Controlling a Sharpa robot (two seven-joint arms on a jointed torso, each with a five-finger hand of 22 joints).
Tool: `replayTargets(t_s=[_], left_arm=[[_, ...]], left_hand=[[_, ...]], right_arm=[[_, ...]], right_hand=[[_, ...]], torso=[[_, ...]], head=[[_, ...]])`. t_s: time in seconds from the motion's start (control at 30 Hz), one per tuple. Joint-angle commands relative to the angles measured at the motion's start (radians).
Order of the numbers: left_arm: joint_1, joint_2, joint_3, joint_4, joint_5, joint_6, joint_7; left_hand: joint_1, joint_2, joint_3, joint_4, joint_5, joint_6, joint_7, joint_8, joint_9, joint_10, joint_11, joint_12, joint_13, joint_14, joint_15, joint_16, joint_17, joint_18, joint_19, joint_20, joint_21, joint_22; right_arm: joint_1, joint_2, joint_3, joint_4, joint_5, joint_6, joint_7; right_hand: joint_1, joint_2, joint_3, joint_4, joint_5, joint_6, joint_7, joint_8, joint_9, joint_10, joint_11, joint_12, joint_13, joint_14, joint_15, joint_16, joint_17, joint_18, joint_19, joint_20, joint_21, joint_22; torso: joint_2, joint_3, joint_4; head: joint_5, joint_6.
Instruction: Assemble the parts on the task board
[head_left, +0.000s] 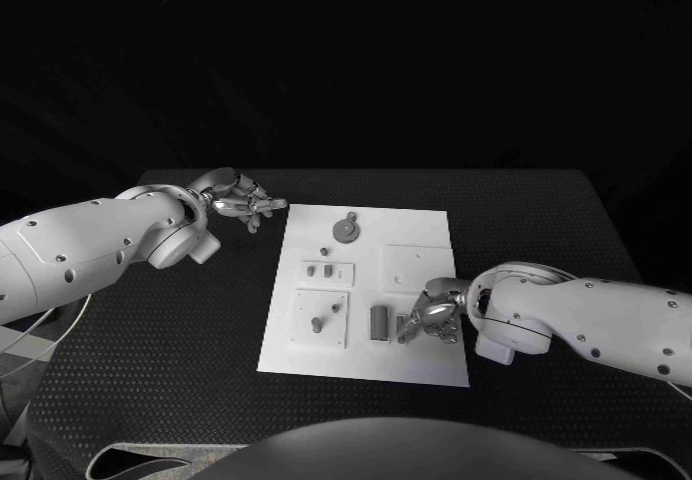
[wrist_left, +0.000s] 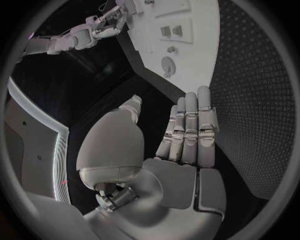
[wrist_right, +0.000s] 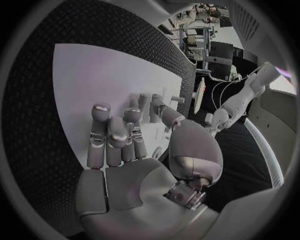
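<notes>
The right hand sits low and right of centre in the head view, over the lower right part of the task board. Its fingers curl down toward the plate, next to a dark upright block. The wrist view shows the fingertips, and the hand is part open. A small part may be pinched there, but the head view is too small and the wrist view does not make it clear, so I cannot tell whether it holds anything.

The left hand is at the upper left of the frame, off the board and above the black table, just beside the plate's upper left corner. Its own wrist view shows the fingers held straight and side by side, the thumb apart, with nothing in the palm.

On the white board, a round gear-like part lies near the top edge. Below it, left of centre, is a raised tile with small pegs, and below that a larger tile with two pieces. A plain square tile lies right of centre. The board occupies the middle of the table.
</notes>
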Motion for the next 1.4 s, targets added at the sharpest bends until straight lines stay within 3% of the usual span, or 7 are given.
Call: replayTargets(t_s=[0.03,0.43,1.03,1.4], left_arm=[[0.001,0.0,0.0,0.002,-0.003,0.013,0.003],[0.001,-0.002,0.0,0.004,-0.004,0.014,0.002],[0.001,-0.001,0.0,0.004,-0.004,0.014,0.003],[0.001,-0.002,0.0,0.004,-0.004,0.014,0.003]], left_hand=[[0.001,0.009,-0.005,0.001,0.0,0.0,-0.004,-0.002,-0.001,0.0,0.0,0.003,-0.001,0.006,-0.001,-0.007,0.002,0.064,0.007,-0.001,-0.004,-0.001],[0.001,0.01,-0.006,0.001,0.0,0.001,-0.004,-0.002,-0.001,0.0,0.0,0.003,-0.001,0.006,-0.001,-0.007,0.002,0.064,0.007,-0.001,-0.004,-0.001],[0.002,0.011,-0.008,0.001,0.0,0.001,-0.004,-0.002,-0.002,0.0,0.0,0.003,-0.001,0.006,-0.001,-0.008,0.002,0.064,0.007,-0.001,-0.005,-0.001],[0.001,0.012,-0.009,0.001,0.0,0.001,-0.004,-0.002,-0.002,0.0,0.0,0.003,-0.002,0.006,-0.001,-0.008,0.003,0.064,0.008,-0.001,-0.005,-0.001]], right_arm=[[-0.001,-0.008,0.0,0.014,-0.089,0.059,0.028],[-0.001,-0.006,0.0,0.015,-0.186,0.088,0.02],[-0.012,0.02,0.0,0.002,-0.22,0.078,0.005],[-0.014,0.026,0.0,-0.01,-0.262,0.068,-0.012]], right_hand=[[0.012,-0.017,0.007,-0.005,0.002,0.009,0.003,0.008,0.003,-0.002,-0.005,0.003,0.0,0.003,-0.009,0.001,0.001,0.015,0.004,-0.008,-0.001,0.013],[0.027,-0.045,0.002,0.002,0.002,0.024,-0.002,0.018,0.008,0.007,-0.009,0.008,0.0,0.018,-0.012,0.015,0.031,0.015,0.01,-0.007,0.003,0.015],[0.02,-0.034,-0.001,0.03,0.002,0.03,-0.005,0.022,0.011,0.011,-0.013,0.01,0.0,0.024,-0.015,0.024,0.046,0.015,0.014,-0.008,0.005,0.016],[0.021,-0.015,-0.002,0.037,0.002,0.03,-0.006,0.023,0.012,0.012,-0.014,0.011,0.001,0.025,-0.016,0.028,0.051,0.015,0.014,-0.01,0.006,0.016]], torso=[[0.0,0.0,-0.0005],[0.0,0.0004,0.0],[0.0,0.0,0.0001],[0.001,0.0004,0.0005]], head=[[-0.001,0.0],[-0.002,0.0],[-0.001,0.0],[-0.002,0.0]])
